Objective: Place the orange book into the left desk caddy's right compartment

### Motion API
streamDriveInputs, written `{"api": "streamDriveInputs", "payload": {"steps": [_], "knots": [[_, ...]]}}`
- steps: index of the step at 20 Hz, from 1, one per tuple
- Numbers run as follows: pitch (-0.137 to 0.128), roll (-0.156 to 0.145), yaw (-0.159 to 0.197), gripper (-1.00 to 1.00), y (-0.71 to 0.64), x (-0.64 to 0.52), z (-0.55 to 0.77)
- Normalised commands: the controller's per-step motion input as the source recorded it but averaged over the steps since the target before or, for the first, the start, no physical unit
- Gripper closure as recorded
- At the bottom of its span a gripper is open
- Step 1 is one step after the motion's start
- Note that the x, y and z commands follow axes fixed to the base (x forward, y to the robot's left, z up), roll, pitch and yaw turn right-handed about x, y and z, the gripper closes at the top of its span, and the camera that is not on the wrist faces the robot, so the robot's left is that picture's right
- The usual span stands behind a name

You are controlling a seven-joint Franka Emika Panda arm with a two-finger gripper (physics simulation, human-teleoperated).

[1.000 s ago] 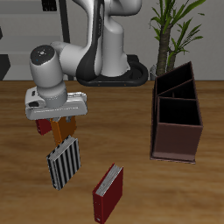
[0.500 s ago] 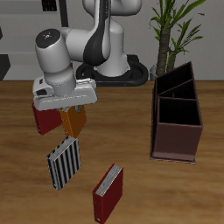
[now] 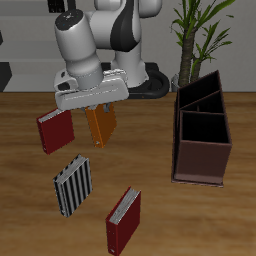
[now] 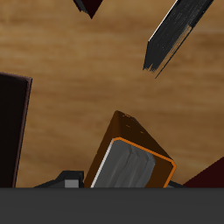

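Note:
The orange book point(image 3: 101, 125) hangs in the air above the table, with my gripper point(image 3: 96, 108) shut on its upper end. In the wrist view the orange book point(image 4: 131, 157) shows its pale page edges close to the camera. The left desk caddy point(image 3: 203, 130) is a dark maroon open-top box standing well apart from the book, toward the table's side edge. Its right compartment point(image 3: 203, 151) is the large section nearest the table's front edge. A dark edge of the caddy point(image 4: 12, 129) shows in the wrist view.
A red book point(image 3: 55, 131) lies on the table just beside the hanging book. A black-and-white striped book point(image 3: 73, 185) and another red book point(image 3: 124, 220) lie nearer the front edge. A potted plant point(image 3: 198, 38) stands behind the caddy.
My gripper has lifted the orange book off the table and carried it up and toward the caddy. The red book it had covered now shows fully.

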Motion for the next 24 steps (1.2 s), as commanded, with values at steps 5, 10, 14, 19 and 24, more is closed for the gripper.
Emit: {"api": "streamDriveInputs", "payload": {"steps": [5, 10, 14, 19, 24], "knots": [[-0.042, 0.035, 0.002, 1.00, 0.53, -0.19, 0.30], [-0.030, 0.022, 0.006, 1.00, 0.52, -0.23, 0.37], [-0.028, 0.023, 0.010, 1.00, 0.41, -0.18, 0.36], [-0.047, 0.037, 0.013, 1.00, 0.36, -0.07, 0.37], [-0.017, 0.011, 0.002, 1.00, 0.15, 0.08, 0.20]]}}
